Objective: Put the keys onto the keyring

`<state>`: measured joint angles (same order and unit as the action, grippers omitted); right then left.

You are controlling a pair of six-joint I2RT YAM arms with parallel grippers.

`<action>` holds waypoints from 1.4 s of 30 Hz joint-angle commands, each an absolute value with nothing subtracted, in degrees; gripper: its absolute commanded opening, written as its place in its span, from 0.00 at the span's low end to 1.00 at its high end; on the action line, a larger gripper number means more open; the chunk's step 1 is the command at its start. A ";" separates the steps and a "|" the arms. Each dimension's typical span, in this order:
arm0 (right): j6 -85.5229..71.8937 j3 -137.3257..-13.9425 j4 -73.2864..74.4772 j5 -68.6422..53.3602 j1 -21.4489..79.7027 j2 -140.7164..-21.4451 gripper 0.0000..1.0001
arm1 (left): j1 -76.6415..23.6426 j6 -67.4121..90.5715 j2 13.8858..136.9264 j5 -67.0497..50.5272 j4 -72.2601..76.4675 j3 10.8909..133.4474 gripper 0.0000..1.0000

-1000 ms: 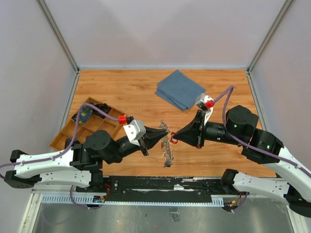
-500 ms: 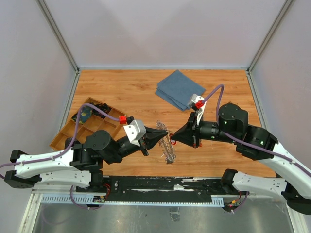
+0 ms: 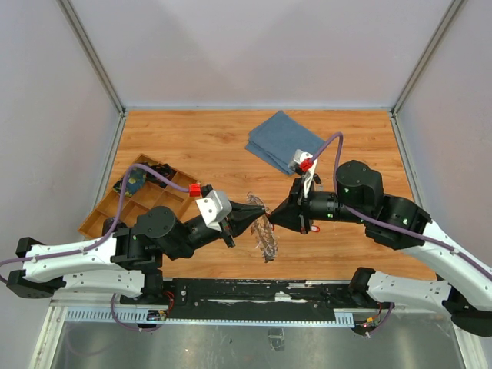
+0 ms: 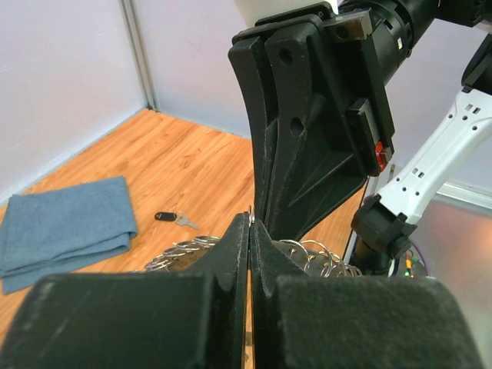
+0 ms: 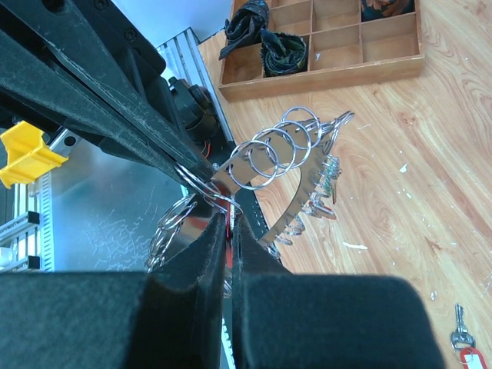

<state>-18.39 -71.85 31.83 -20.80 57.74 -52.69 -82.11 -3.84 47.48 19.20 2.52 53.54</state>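
The keyring hangs over the worktop, front-middle, left fingers pinching its rim, right fingers pinching what looks like a red key against it. Stiff, light, probably slippery metal: hold the flat rim, and the key by its plastic head.

Arm shells: left arm and right arm, white near the bases, black at joints and forearms.
Cables: purple cable looped along each arm.
Wrist mounts: white camera bracket, red connector.
Ends: left pincer and right pincer, black, wedge-shaped, with round screw holes.
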 commanded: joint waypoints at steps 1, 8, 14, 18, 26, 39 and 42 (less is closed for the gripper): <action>-17.32 -73.80 34.09 -23.06 57.57 -53.41 0.01 | -82.53 -3.80 46.56 18.66 7.21 54.21 0.01; -15.13 -74.75 34.06 -19.39 57.57 -51.32 0.05 | -82.52 -3.85 46.89 18.46 7.21 54.40 0.01; -11.21 -72.22 27.26 -12.55 57.57 -43.17 0.33 | -82.53 -3.78 46.55 17.42 7.16 54.45 0.01; -6.97 -67.44 19.11 -11.40 57.57 -37.87 0.42 | -82.53 -3.91 46.30 14.24 7.08 54.93 0.00; -0.21 -62.91 12.50 -20.31 57.57 -36.15 0.45 | -82.53 -3.90 46.17 8.32 7.33 55.10 0.00; 2.20 -58.45 7.91 -31.90 57.57 -37.55 0.29 | -82.53 -3.83 46.50 6.07 7.38 55.54 0.01; 1.14 -57.44 7.06 -32.41 57.66 -38.04 0.26 | -82.53 -3.85 46.62 5.77 7.38 55.57 0.00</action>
